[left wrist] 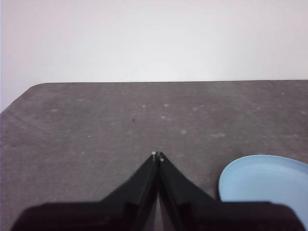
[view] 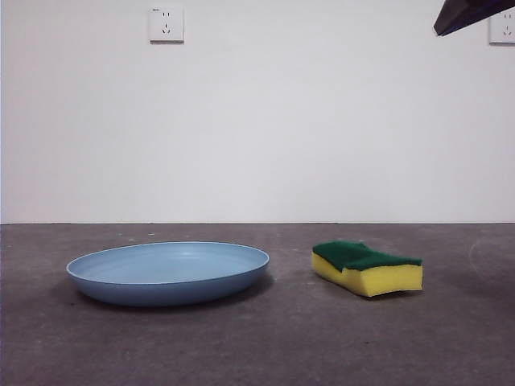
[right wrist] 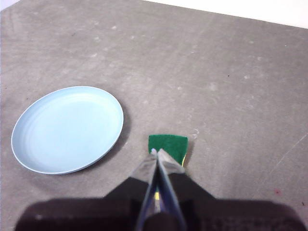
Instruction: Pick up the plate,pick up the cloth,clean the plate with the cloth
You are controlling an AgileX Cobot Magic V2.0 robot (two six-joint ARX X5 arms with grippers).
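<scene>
Front view shows the plate (view: 168, 273) flat on the table (view: 257, 346); both hands (right wrist: 157, 153) (left wrist: 157, 156) pinched closed, so its low rim probably slips.

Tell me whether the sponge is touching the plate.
Apart. In the front view, bare grey table shows between the plate rim and the sponge; the right wrist view shows the same gap.
</scene>
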